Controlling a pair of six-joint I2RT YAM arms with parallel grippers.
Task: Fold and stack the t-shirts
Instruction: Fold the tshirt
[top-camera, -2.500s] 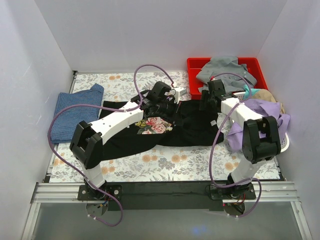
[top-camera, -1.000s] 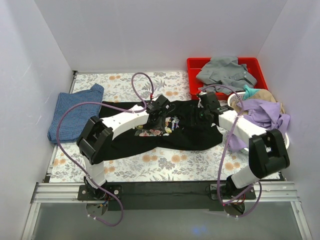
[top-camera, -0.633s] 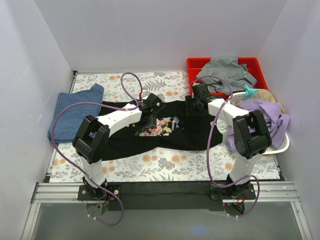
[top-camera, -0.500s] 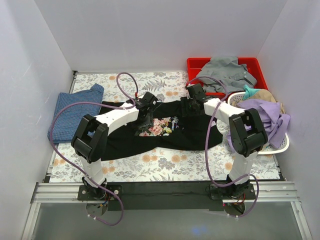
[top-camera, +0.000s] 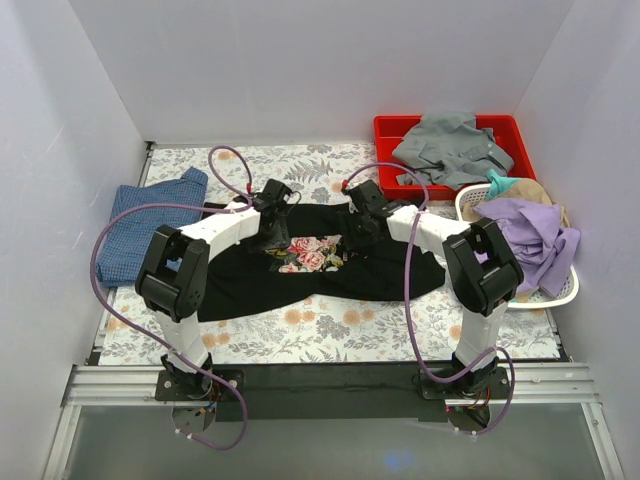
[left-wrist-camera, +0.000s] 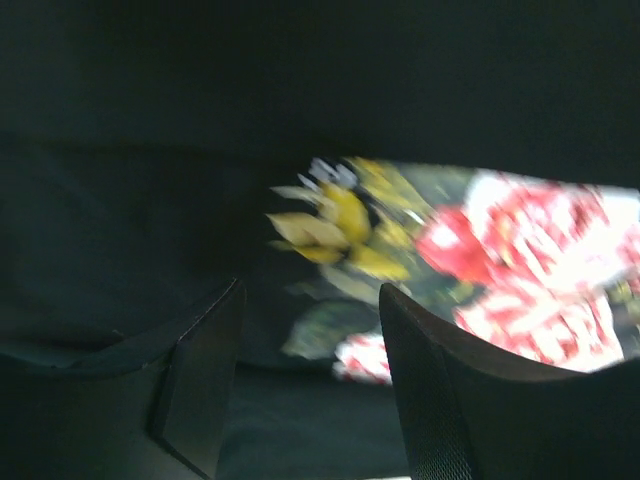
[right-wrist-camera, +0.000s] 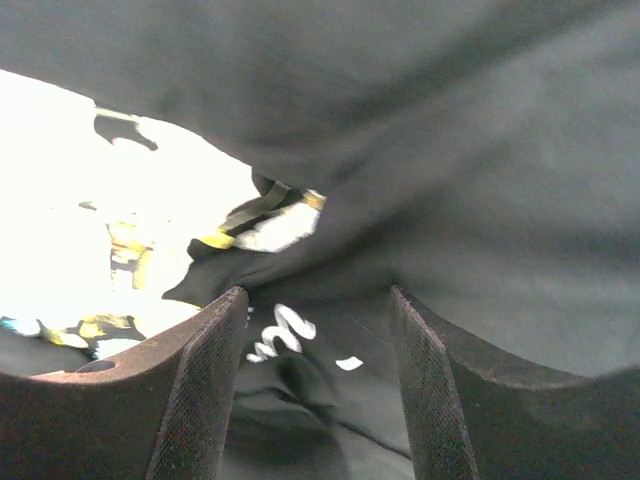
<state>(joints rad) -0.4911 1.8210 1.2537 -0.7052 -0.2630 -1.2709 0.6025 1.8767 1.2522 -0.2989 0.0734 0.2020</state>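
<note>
Both arms had swung left over the black t-shirt, left gripper and right gripper flanking its rose print, fingers spread, apparently empty; I judged folding unfinished.

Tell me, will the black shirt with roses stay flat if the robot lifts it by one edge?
Probably not. The black t-shirt lies rumpled with wavy edges, so it looks floppy and would likely droop. It looks thin on the table, so it is probably light. Pushed, it would likely bunch up rather than slide.
</note>
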